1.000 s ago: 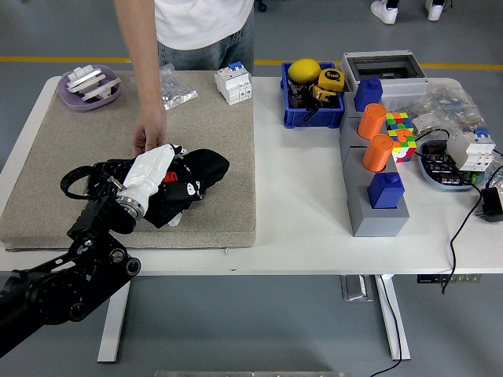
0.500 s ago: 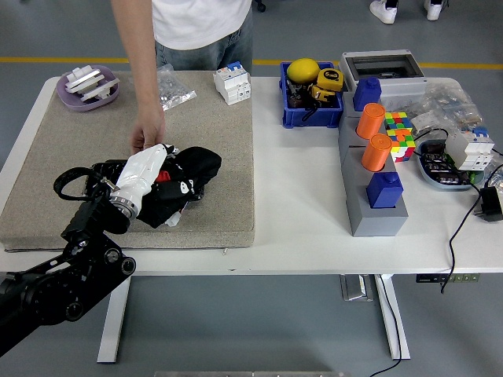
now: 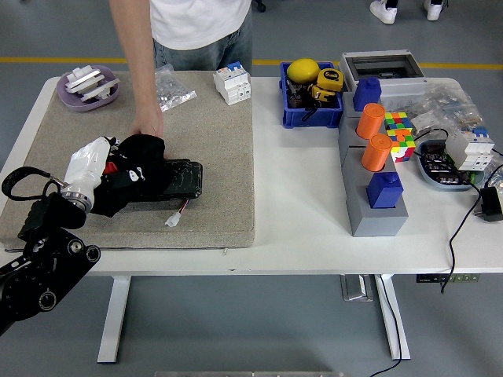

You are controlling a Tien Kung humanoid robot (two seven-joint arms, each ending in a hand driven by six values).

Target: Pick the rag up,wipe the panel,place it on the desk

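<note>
I'm seeing the left hand [image 3: 88,169] coming in from the lower left of the frame, white glove-like fingers [image 3: 93,154] curled down into the black rag [image 3: 134,165] and gripping it. The rag is sitting bunched at centre left, on top of a flat black panel [image 3: 174,179] which is lying on the beige mat [image 3: 212,149]. Only the right end of the panel is showing past the rag. A small white tag [image 3: 174,220] is poking out just below the panel.

A person is standing at the far side, top of the frame; their hand [image 3: 147,123] is reaching down and touching the upper edge of the rag, just beside my hand.

I'm not seeing the right arm anywhere in the frame.

Elsewhere: a purple dish [image 3: 88,88] is sitting at the upper left of the mat, a clear bag [image 3: 173,88] next to it, a white breaker [image 3: 233,82] at the mat's top right corner. A blue bin [image 3: 311,111] with a yellow object is sitting at top centre. Two orange cylinders [image 3: 376,135] are standing on the grey block [image 3: 376,216] on the right, a colour cube [image 3: 400,129] beside them
</note>
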